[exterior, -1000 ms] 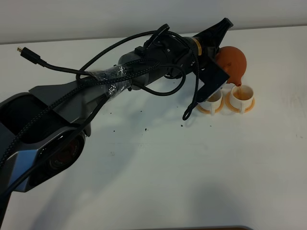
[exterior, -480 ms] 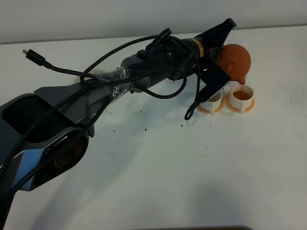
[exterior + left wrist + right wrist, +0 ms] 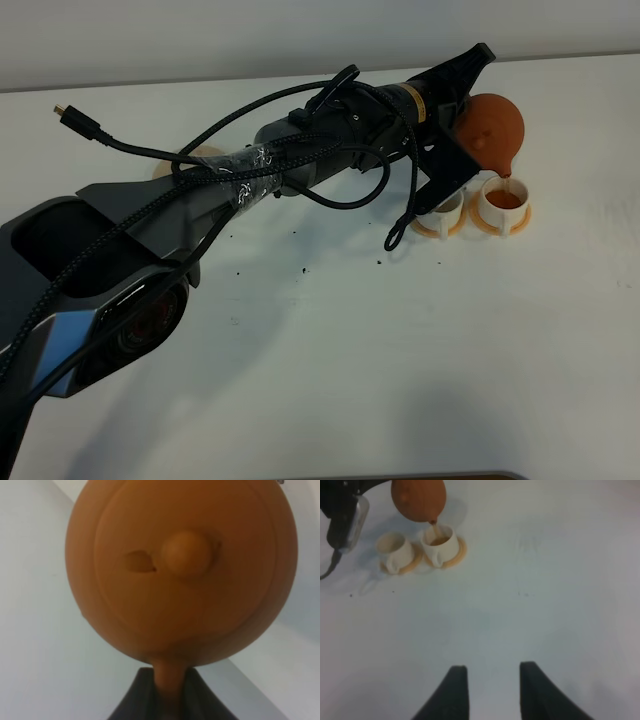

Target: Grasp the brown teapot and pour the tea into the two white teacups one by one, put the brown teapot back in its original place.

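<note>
Two small white handled teacups, each on a round orange saucer, just beside one another toward the far right of the white tabletop point(image 3: 330, 380). Pouring under way into the one farther from the arm point(image 3: 490, 212), with dark reddish-brown tea point(image 3: 504, 199) already showing inside. Tilted above it, spout down at the rim: the round orange-brown clay teapot point(image 3: 494, 128), gripped by the handle in the clenched left jaws, plain in the left wrist view with the handle running down between the dark pads point(image 3: 135, 705).

To pour well:
- Hold the tilt steady.
- Aim the thin stream point(image 3: 435, 529) inside the rim, not onto the saucer point(image 3: 524, 214).
- Watch the level and ease back toward upright before reaching the brim; by the colour in the cup, probably near enough already.
- The neighbouring teacup point(image 3: 447, 205) looks empty, in plain sight as it is in the right wrist view; worth filling next.
- On righting the pot, lift clear first, to avoid clipping that nearer cup with spout or wrist.

Elsewhere:
- Right jaws released and empty, hanging over bare tabletop well apart from the cups, in nobody's way.
- Round flat beige coaster point(image 3: 205, 152) for the return, peeking out behind the left arm, well apart from the cups.
- Loose black cables point(image 3: 350, 195) drooping off that arm close to the cups, a likely snag.
- Scattered dark specks point(image 3: 302, 270) on the tabletop, probably harmless
</note>
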`<control>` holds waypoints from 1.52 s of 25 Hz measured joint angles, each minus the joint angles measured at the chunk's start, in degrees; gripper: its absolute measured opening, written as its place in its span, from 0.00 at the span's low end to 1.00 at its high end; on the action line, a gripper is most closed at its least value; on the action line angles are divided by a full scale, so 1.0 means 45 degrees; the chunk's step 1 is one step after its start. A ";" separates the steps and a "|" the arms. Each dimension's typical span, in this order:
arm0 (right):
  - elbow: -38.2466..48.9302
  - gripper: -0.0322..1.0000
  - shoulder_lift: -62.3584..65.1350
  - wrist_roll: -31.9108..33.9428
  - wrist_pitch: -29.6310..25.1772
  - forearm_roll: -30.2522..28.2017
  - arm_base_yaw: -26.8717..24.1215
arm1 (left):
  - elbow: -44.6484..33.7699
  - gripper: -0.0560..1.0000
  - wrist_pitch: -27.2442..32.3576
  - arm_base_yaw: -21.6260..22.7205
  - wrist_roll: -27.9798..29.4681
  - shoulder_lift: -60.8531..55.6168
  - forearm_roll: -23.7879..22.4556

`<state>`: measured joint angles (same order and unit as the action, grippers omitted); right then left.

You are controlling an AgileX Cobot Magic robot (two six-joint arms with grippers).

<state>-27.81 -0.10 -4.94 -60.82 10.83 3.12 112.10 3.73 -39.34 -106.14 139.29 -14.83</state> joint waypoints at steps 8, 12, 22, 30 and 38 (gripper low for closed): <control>0.0000 0.27 0.0000 0.0000 0.0008 0.0000 0.0000 | 0.0000 0.15 0.0000 0.0000 -0.0579 0.0000 -0.0012; 0.0000 0.27 0.0000 0.0000 0.0008 0.0000 0.0000 | 0.0000 0.15 -0.0075 0.0000 -0.0653 0.0000 -0.0012; 0.0000 0.27 0.0000 0.0000 0.0008 0.0000 0.0000 | 0.0000 0.15 -0.0347 0.0000 -0.0704 0.0000 -0.0477; 0.0000 0.27 0.0000 0.0000 0.0008 0.0000 0.0000 | 0.0000 0.15 -0.0646 0.0000 -0.0764 0.0000 -0.0569; 0.0000 0.27 0.0000 0.0000 0.0008 0.0000 0.0000 | 0.0000 0.15 -0.0661 0.0000 -0.1298 0.0000 -0.0604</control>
<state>-27.81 -0.10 -4.94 -60.78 10.83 3.12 112.10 0.76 -39.34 -111.98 139.29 -17.55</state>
